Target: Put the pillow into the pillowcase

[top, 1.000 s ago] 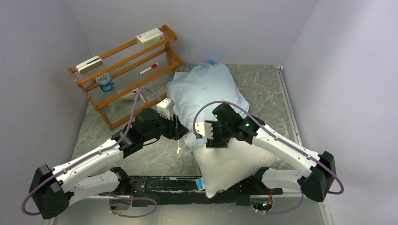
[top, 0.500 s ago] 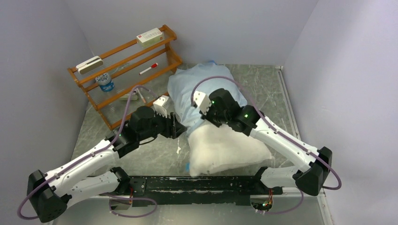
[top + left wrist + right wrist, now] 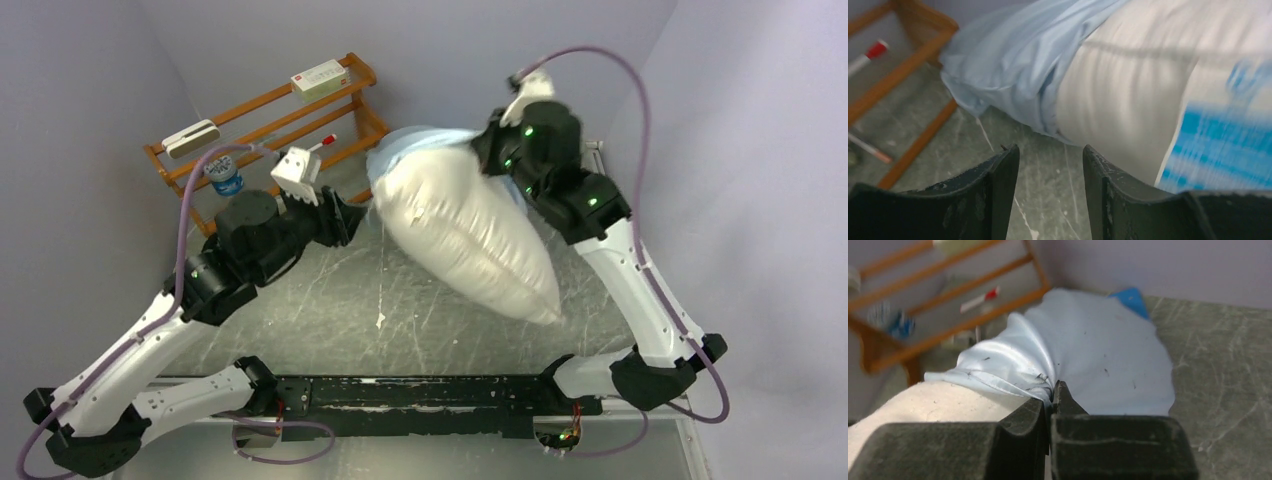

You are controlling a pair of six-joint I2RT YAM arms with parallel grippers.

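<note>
The pillow (image 3: pixel 470 235) is plump and white and hangs tilted above the table, its low end toward the front right. Its top end sits inside the pale-blue pillowcase (image 3: pixel 425 140), which covers only that end. My right gripper (image 3: pixel 492 150) is raised at the back and shut on a bunched fold of the pillowcase (image 3: pixel 1088 350), with the pillow (image 3: pixel 933 402) to its left. My left gripper (image 3: pixel 348 208) is open and empty just left of the pillow. In its wrist view the gripper (image 3: pixel 1050 155) is over bare table, below the pillowcase (image 3: pixel 1013 65) and the pillow (image 3: pixel 1128 85).
A wooden rack (image 3: pixel 270 140) stands at the back left with small boxes, a marker (image 3: pixel 316 148) and a blue-white container (image 3: pixel 225 175). A bright-blue flat sheet (image 3: pixel 1130 299) lies behind the pillowcase. Walls close in on the left, back and right.
My right arm has swung up and back, lifting the pillowcase and the pillow off the table. My left gripper has moved back and left and now stands beside the hanging pillow.
</note>
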